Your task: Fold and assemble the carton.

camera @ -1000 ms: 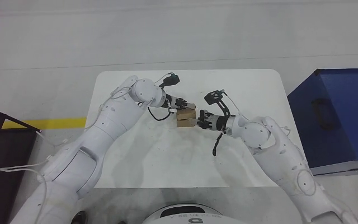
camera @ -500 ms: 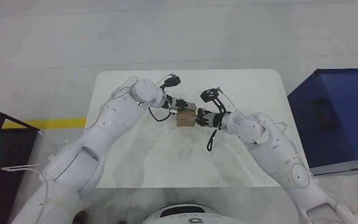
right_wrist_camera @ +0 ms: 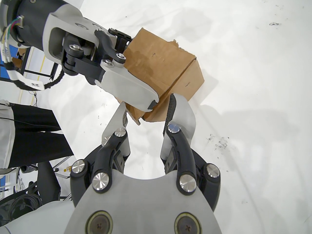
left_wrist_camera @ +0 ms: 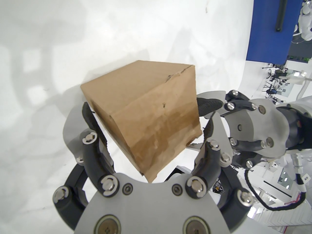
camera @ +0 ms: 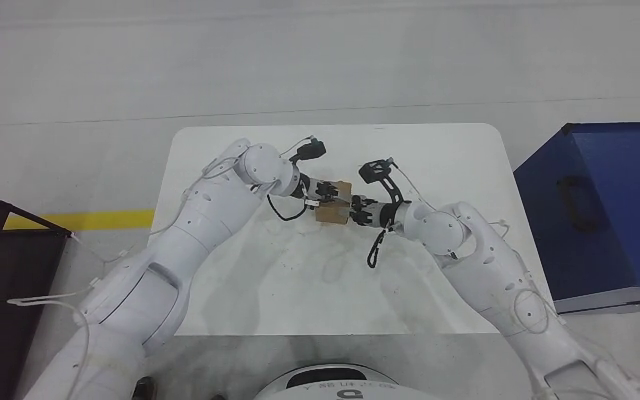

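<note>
While left gripper sits open around carton, apparently to steady it, right gripper pinches opposite end, likely to press last fold home.

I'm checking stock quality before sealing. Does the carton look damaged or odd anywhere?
Yes. The carton is worn: a darker, stain-like band crosses one side in the left wrist view, the edge beside it is ragged, and a corner is torn in the right wrist view.

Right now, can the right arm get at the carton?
Probably yes: the right gripper is at one end of the carton, opposite the left gripper open around it; nothing lies between.
</note>
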Controlling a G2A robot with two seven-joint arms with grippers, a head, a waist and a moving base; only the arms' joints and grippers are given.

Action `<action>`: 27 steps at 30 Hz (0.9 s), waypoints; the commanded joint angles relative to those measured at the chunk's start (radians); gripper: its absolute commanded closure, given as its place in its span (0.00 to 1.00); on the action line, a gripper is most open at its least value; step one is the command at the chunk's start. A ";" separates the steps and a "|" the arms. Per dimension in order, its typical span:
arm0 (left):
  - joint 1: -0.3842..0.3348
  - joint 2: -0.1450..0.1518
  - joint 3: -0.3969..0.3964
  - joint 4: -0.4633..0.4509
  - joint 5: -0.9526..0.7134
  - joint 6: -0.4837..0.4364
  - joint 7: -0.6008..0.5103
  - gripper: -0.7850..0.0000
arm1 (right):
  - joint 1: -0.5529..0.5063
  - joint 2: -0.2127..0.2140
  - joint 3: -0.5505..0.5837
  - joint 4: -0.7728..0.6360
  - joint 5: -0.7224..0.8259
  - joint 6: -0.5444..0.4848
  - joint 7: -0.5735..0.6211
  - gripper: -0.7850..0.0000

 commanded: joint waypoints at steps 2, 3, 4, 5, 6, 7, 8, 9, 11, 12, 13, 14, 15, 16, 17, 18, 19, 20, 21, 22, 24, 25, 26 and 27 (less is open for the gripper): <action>0.002 0.000 -0.004 0.000 0.002 0.003 -0.001 0.00 | -0.002 -0.001 0.001 0.005 0.004 -0.005 -0.001 0.54; 0.003 0.000 -0.006 0.000 0.003 0.003 -0.001 0.00 | -0.004 -0.001 0.003 0.007 0.010 -0.009 -0.004 0.53; 0.003 0.001 -0.009 0.002 0.002 0.004 0.000 0.00 | -0.007 0.000 0.007 0.007 0.017 -0.015 -0.008 0.53; 0.004 0.001 -0.015 0.001 -0.002 0.005 0.002 0.00 | -0.012 0.000 0.012 0.008 0.024 -0.022 -0.011 0.51; 0.005 0.003 -0.020 0.000 -0.007 0.005 0.001 0.00 | -0.018 0.002 0.019 0.008 0.029 -0.029 -0.013 0.51; 0.005 0.005 -0.025 0.000 -0.004 0.007 0.001 0.00 | -0.025 0.004 0.027 0.006 0.034 -0.038 -0.014 0.50; 0.007 0.008 -0.031 -0.001 -0.002 0.009 0.003 0.00 | -0.033 0.006 0.035 0.003 0.045 -0.051 -0.012 0.47; 0.010 0.011 -0.039 -0.001 -0.001 0.011 0.005 0.00 | -0.041 0.008 0.043 0.000 0.052 -0.065 -0.008 0.44; 0.017 0.021 -0.060 -0.003 -0.002 0.014 0.012 0.00 | -0.057 0.013 0.057 -0.007 0.067 -0.099 0.006 0.38; 0.022 0.027 -0.073 -0.006 -0.003 0.013 0.015 0.00 | -0.062 0.015 0.063 -0.011 0.074 -0.116 0.012 0.37; 0.028 0.034 -0.086 -0.012 0.000 0.014 0.017 0.00 | -0.067 0.016 0.068 -0.013 0.079 -0.127 0.015 0.37; 0.034 0.041 -0.099 -0.021 0.006 0.015 0.020 0.00 | -0.070 0.017 0.069 -0.016 0.084 -0.135 0.017 0.36; 0.042 0.050 -0.115 -0.031 0.012 0.019 0.022 0.00 | -0.069 0.016 0.066 -0.018 0.085 -0.142 0.019 0.37; 0.052 0.059 -0.131 -0.043 0.019 0.023 0.024 0.00 | -0.065 0.015 0.060 -0.019 0.085 -0.147 0.019 0.38; 0.064 0.069 -0.149 -0.060 0.027 0.030 0.026 0.00 | -0.059 0.013 0.050 -0.017 0.083 -0.149 0.016 0.39; 0.078 0.080 -0.168 -0.081 0.036 0.039 0.029 0.00 | -0.049 0.010 0.036 -0.012 0.078 -0.151 0.020 0.41; 0.093 0.092 -0.189 -0.103 0.045 0.050 0.031 0.00 | -0.036 0.006 0.016 -0.008 0.072 -0.152 0.028 0.41; 0.111 0.104 -0.213 -0.126 0.053 0.061 0.033 0.00 | -0.022 0.000 -0.007 -0.007 0.077 -0.163 0.037 0.40; 0.129 0.117 -0.238 -0.153 0.065 0.073 0.034 0.00 | -0.007 -0.005 -0.029 -0.003 0.085 -0.179 0.051 0.40; 0.150 0.131 -0.267 -0.183 0.076 0.086 0.037 0.00 | 0.010 -0.010 -0.055 0.002 0.090 -0.198 0.071 0.40; 0.199 0.158 -0.328 -0.250 0.096 0.112 0.038 0.00 | 0.041 -0.022 -0.107 0.002 0.127 -0.260 0.110 0.29; 0.226 0.171 -0.359 -0.289 0.108 0.127 0.037 0.00 | 0.056 -0.028 -0.131 0.002 0.151 -0.300 0.132 0.25; 0.255 0.184 -0.391 -0.331 0.119 0.141 0.036 0.00 | 0.071 -0.032 -0.149 0.007 0.174 -0.335 0.152 0.22; 0.286 0.196 -0.423 -0.374 0.128 0.154 0.034 0.00 | 0.084 -0.036 -0.159 0.014 0.192 -0.359 0.160 0.20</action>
